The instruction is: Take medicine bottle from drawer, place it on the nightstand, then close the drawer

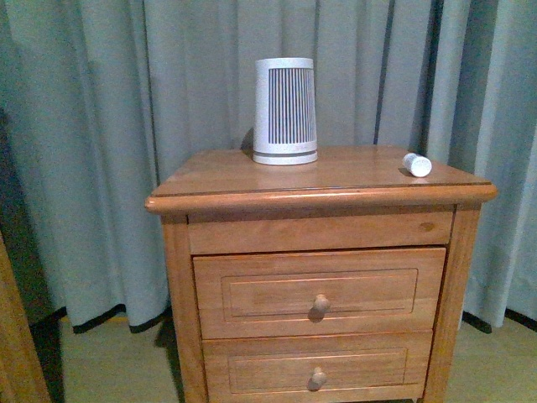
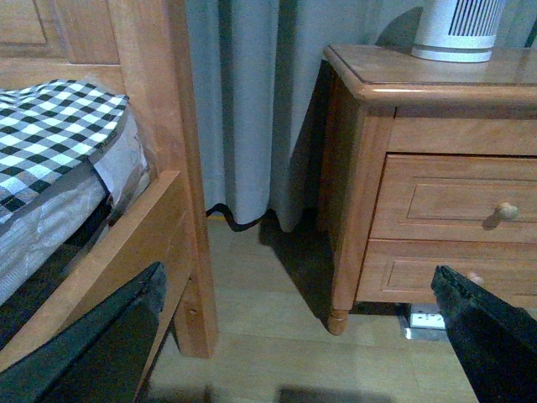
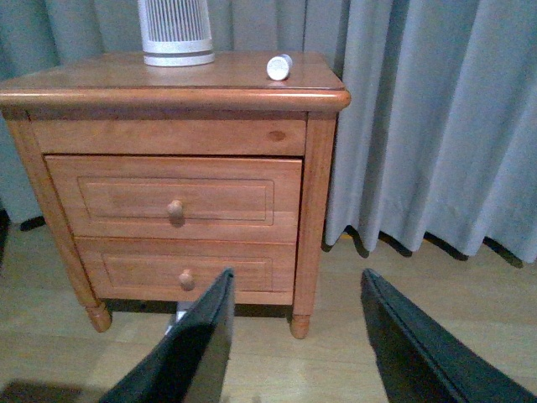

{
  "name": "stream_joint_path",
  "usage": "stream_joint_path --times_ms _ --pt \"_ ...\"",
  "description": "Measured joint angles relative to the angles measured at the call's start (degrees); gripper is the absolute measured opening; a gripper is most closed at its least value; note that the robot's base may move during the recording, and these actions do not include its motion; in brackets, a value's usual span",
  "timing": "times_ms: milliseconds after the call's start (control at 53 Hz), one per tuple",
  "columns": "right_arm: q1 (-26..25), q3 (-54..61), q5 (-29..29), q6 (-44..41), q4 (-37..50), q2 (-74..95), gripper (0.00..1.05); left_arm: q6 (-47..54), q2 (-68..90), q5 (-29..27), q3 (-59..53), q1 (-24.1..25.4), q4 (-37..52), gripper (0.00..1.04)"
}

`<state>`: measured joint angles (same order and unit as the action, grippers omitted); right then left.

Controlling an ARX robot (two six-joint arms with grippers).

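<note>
The medicine bottle [image 1: 416, 164] lay on its side near the nightstand's [image 1: 336, 180] right front corner, beside nothing. The drawer [image 1: 319, 291] looked shut, so the task seemed finished. Both the left pincer [image 2: 302, 336] and right pincer [image 3: 294, 344] hung wide and empty, well apart from it.

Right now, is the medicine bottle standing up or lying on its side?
Lying on its side. The medicine bottle rests flat near the right front corner of the nightstand top, one round end toward the camera, apart from the ribbed white device.
</note>
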<state>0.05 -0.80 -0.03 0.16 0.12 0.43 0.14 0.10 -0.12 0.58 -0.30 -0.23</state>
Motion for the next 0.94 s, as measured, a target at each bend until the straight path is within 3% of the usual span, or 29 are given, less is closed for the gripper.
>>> stream_joint_path --times_ms 283,943 --pt "0.0 0.0 0.0 0.0 0.0 0.0 0.99 0.0 0.0 0.0 0.0 0.0 0.0 0.98" --pt "0.0 0.0 0.0 0.0 0.0 0.0 0.98 0.0 0.0 0.0 0.0 0.0 0.0 0.98"
